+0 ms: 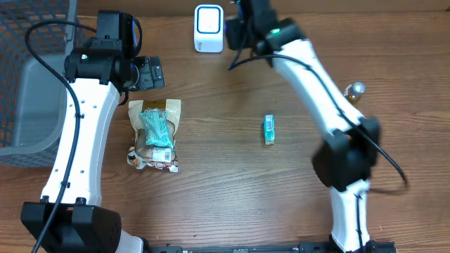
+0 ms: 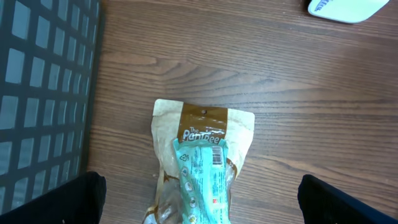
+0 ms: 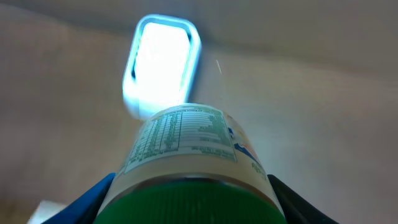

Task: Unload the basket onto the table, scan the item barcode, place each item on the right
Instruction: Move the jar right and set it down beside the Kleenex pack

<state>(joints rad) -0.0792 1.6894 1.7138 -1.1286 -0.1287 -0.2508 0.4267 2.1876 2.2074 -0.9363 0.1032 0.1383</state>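
Scanning now?
No, I judge: the right gripper [image 3: 193, 202] is clamped partway around the green-capped bottle [image 3: 186, 149], moving away from the lit scanner [image 3: 163, 62] ahead.
Left gripper [image 2: 202, 199]?
Wide open, empty, snack pouch [image 2: 202, 143] below. No barcode shows; next, set the bottle down.

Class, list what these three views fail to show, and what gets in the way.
bottle: label print blurred, right wrist view; hidden by the right arm overhead.
scanner: face washed out by glare, right wrist view.
snack bag: lower end cut by bottom edge, left wrist view.
lone teal packet: print too small overhead.
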